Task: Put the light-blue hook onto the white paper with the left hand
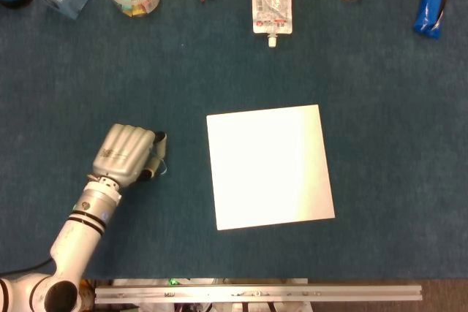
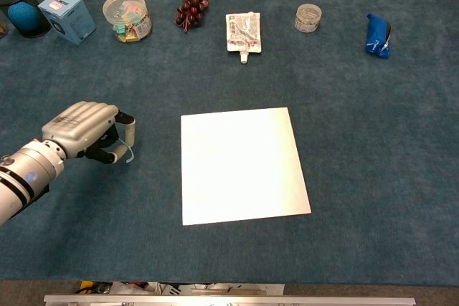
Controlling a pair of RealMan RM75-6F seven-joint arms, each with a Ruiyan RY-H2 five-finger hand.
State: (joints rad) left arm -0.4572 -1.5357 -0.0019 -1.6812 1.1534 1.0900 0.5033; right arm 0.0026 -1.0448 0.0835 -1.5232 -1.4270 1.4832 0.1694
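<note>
My left hand (image 1: 126, 154) (image 2: 84, 130) hovers over the blue cloth, left of the white paper (image 1: 269, 166) (image 2: 242, 165). Its fingers are curled around the light-blue hook (image 2: 128, 153), which is small and thin; only its lower curve peeks out below the fingertips (image 1: 161, 169). The hand and hook are apart from the paper, with a strip of cloth between them. The paper lies flat in the middle of the table with nothing on it. My right hand appears in neither view.
Along the far edge stand a black cup with a blue ball (image 2: 21, 12), a light-blue box (image 2: 67, 16), a clear tub of clips (image 2: 127, 16), dark grapes (image 2: 189, 5), a white pouch (image 2: 243, 31), a small jar (image 2: 308, 17) and a blue packet (image 2: 377, 36).
</note>
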